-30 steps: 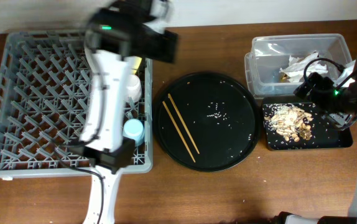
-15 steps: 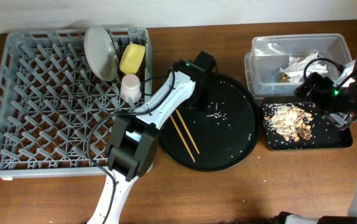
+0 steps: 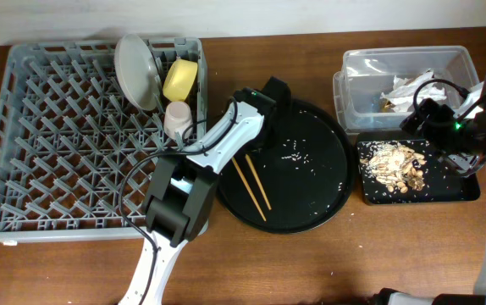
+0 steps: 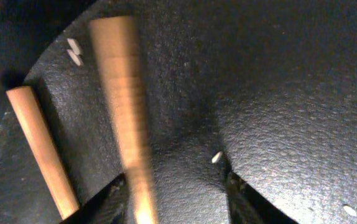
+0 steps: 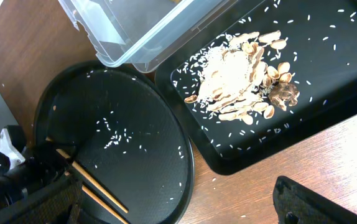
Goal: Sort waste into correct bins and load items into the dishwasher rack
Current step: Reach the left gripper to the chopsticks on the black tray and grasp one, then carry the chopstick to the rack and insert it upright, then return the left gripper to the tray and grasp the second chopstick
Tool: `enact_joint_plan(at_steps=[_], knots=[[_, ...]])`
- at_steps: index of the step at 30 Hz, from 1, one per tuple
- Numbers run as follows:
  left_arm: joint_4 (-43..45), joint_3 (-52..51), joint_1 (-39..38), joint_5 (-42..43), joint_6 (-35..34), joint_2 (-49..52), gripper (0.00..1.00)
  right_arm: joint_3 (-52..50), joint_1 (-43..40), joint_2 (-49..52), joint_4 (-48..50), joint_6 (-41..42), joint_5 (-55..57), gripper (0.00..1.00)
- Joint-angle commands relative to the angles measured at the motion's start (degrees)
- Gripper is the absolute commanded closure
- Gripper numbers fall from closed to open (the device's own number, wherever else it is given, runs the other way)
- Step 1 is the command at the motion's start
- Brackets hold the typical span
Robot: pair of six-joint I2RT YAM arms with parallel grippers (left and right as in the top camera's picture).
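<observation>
Left arm reaches across the rack's corner onto the round black tray (image 3: 311, 182). The left gripper (image 4: 175, 186) sits low over the top ends of the chopsticks (image 3: 251, 180), fingers spread. One stick (image 4: 129, 112) runs up between them, blurred, and contact with it is not clear. The other stick (image 4: 40, 149) lies just beside it on the tray floor, outside the fingers. Loose rice grains (image 3: 292, 152) are scattered on the round tray.

The rack (image 3: 57, 152) is at the table's (image 3: 353, 254) left. Plate (image 3: 135, 61) stands on edge near its back right corner. Yellow sponge (image 3: 180, 79) is standing just beside the plate, with the pink cup (image 3: 176, 114) in front of it.

The right gripper (image 5: 172, 186) hovers at the far right over the seam between the clear tub (image 3: 370, 63) and the shallow black tray (image 3: 455, 193). Its fingers are wide apart and hold nothing. Napkins (image 3: 408, 85) are in the tub. Food scraps (image 3: 395, 165) are piled in the shallow tray with crumbs around them.
</observation>
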Motion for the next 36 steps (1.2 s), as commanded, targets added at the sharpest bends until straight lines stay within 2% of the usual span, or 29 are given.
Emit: enact_joint_plan(at_steps=[1, 3, 4, 5, 7, 9, 13, 15, 18, 21, 23, 28, 30, 32, 36], knots=[[1.22, -3.48, 0.24, 0.7, -1.38, 0.35, 0.65, -0.15, 0.26, 0.13, -0.02, -0.35, 0.52, 0.02], [2.73, -3.63, 0.22, 2.54, -1.36, 0.44, 0.81, -0.15, 0.26, 0.13, -0.02, -0.35, 0.52, 0.02], [3.13, -3.63, 0.17, 2.58, -1.36, 0.44, 0.84, -0.15, 0.26, 0.13, -0.02, -0.35, 0.52, 0.02], [3.13, -3.63, 0.2, 2.67, -1.33, 0.44, 0.92, -0.15, 0.26, 0.13, -0.02, -0.35, 0.52, 0.01], [3.23, -3.56, 0.2, 2.97, -1.33, 0.44, 0.99, -0.15, 0.26, 0.13, -0.02, -0.35, 0.52, 0.01], [3.26, -1.53, 0.2, 4.33, 1.88, 0.42, 0.99, -0.15, 0.26, 0.13, -0.02, -0.35, 0.52, 0.02], [1.14, 5.81, 0.2, 4.28, 16.22, -3.04, 0.99, -0.15, 0.26, 0.13, -0.02, -0.35, 0.52, 0.02], [0.96, 8.13, 0.2, 4.26, 27.85, -7.69, 0.99, -0.15, 0.26, 0.13, -0.02, -0.35, 0.52, 0.02], [0.26, 8.81, 0.83, 4.24, 36.11, -14.53, 0.99, -0.15, 0.26, 0.13, -0.02, -0.35, 0.52, 0.02], [-3.37, 8.81, 3.89, 3.5, 40.33, -21.0, 0.99, -0.15, 0.26, 0.13, -0.02, -0.35, 0.52, 0.02], [-11.28, 8.81, 10.08, -1.42, 40.33, -25.44, 0.99, -0.15, 0.26, 0.13, -0.02, -0.35, 0.52, 0.02], [-19.34, 7.91, 23.85, -1.05, 45.48, -26.86, 0.99, -0.15, 0.26, 0.13, -0.02, -0.35, 0.52, 0.02], [-16.85, 5.09, 27.32, 4.68, 53.29, -26.77, 0.99, -0.15, 0.26, 0.13, -0.02, -0.35, 0.52, 0.01], [-13.55, 1.64, 28.24, 6.64, 54.01, -26.16, 0.99, -0.15, 0.26, 0.13, -0.02, -0.35, 0.52, 0.02], [-8.98, -5.9, 28.24, -2.08, 53.99, -23.06, 0.99, -0.15, 0.26, 0.13, -0.02, -0.35, 0.52, 0.02]])
